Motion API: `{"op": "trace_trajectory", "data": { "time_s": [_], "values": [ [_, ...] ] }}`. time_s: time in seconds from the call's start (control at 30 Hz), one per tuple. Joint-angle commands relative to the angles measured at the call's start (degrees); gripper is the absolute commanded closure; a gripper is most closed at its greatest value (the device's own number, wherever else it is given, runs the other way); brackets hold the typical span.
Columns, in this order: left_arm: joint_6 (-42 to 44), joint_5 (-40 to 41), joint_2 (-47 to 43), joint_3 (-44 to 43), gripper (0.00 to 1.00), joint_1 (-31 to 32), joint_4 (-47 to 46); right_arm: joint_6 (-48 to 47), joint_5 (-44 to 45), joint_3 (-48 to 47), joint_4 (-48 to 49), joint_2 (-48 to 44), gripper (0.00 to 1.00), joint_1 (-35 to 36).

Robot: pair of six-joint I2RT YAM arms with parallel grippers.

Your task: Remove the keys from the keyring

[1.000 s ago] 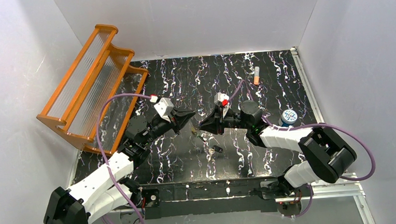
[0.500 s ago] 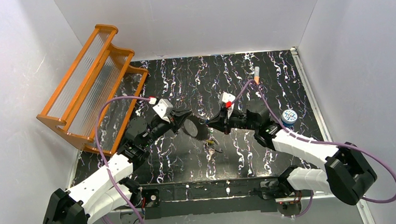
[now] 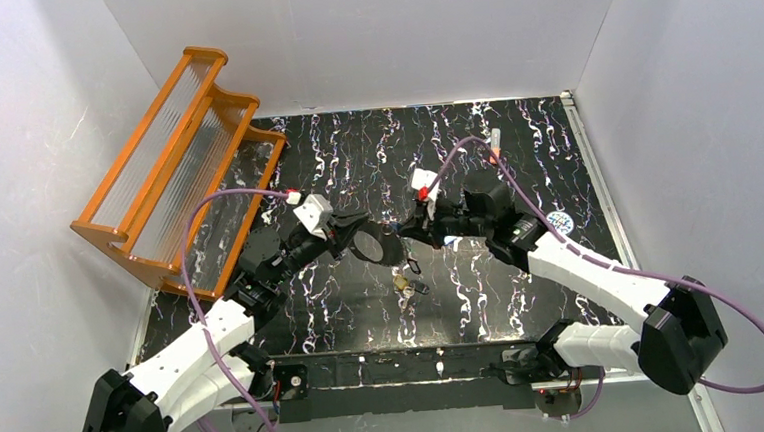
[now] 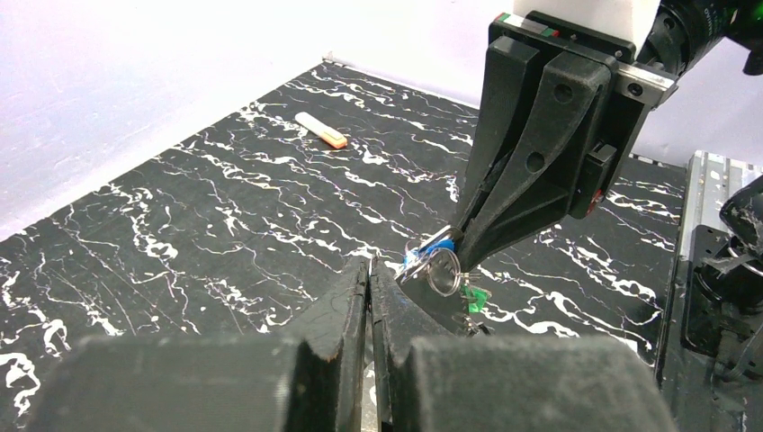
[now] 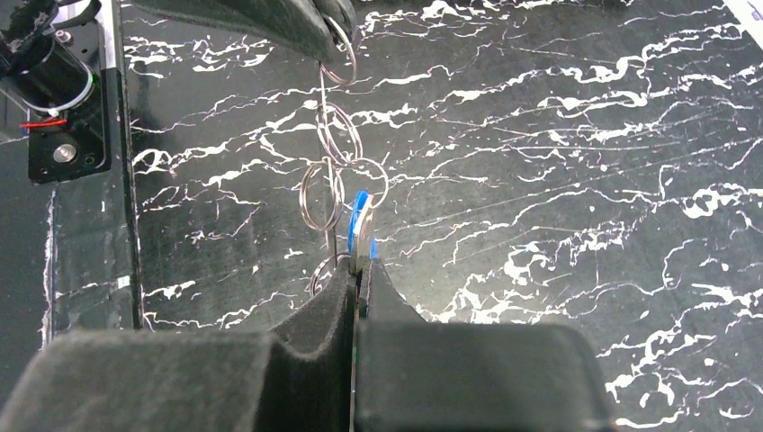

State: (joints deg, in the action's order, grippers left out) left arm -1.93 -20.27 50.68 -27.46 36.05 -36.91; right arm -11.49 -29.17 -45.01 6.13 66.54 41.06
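My left gripper [image 3: 357, 240] is shut on the keyring [image 3: 370, 247], a grey oval held above the middle of the mat. In its wrist view the jaws [image 4: 371, 270] are pressed together. My right gripper [image 3: 406, 237] faces it closely and is shut on a blue-headed key [image 5: 363, 225], which also shows in the left wrist view [image 4: 439, 243]. A chain of small silver rings [image 5: 337, 135] runs from that key up to the left finger. A green-headed key [image 4: 474, 297] and others dangle below [image 3: 413, 267]. A brass key [image 3: 403, 286] hangs beneath.
An orange slatted rack [image 3: 179, 158] stands at the back left. A small orange-and-white tube [image 3: 495, 144] lies at the back right, and a blue-and-white disc [image 3: 560, 222] sits behind my right forearm. White walls close in the black marbled mat [image 3: 354, 148].
The right arm has stretched out and its gripper has shifted slightly back. The grey oval now shows between the two grippers. The keys hang lower under them.
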Motion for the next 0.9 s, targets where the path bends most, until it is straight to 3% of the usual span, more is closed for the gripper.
{"op": "trace_trajectory", "data": {
  "time_s": [0.0, 0.17, 0.47, 0.63, 0.8, 0.87],
  "values": [
    [1.7, 0.1, -2.5, -0.2, 1.00, -0.4, 0.0, -3.9, 0.7, -7.5, -4.1, 2.4, 0.99, 2.1],
    [1.5, -1.8, -3.7, -0.5, 1.00, -0.6, -0.4, -3.2, 0.5, -8.5, -1.3, 4.4, 0.95, 3.3],
    [0.9, -7.2, -5.2, -0.9, 1.00, -0.6, -1.1, 3.9, -0.8, -1.3, 16.4, 6.2, 0.87, 3.3],
    [0.7, -9.3, -5.5, -1.3, 1.00, -0.6, -1.0, 6.2, -3.4, -0.1, 21.4, 8.3, 0.80, 3.4],
    [1.1, -9.7, -5.5, -1.4, 1.00, -0.7, -0.2, 7.0, -5.1, 0.0, 23.6, 9.0, 0.82, 3.3],
    [1.6, -9.5, -5.6, -1.7, 1.00, -0.8, 0.7, 6.5, -5.0, -0.1, 23.3, 8.9, 0.92, 3.3]
  ]
}}
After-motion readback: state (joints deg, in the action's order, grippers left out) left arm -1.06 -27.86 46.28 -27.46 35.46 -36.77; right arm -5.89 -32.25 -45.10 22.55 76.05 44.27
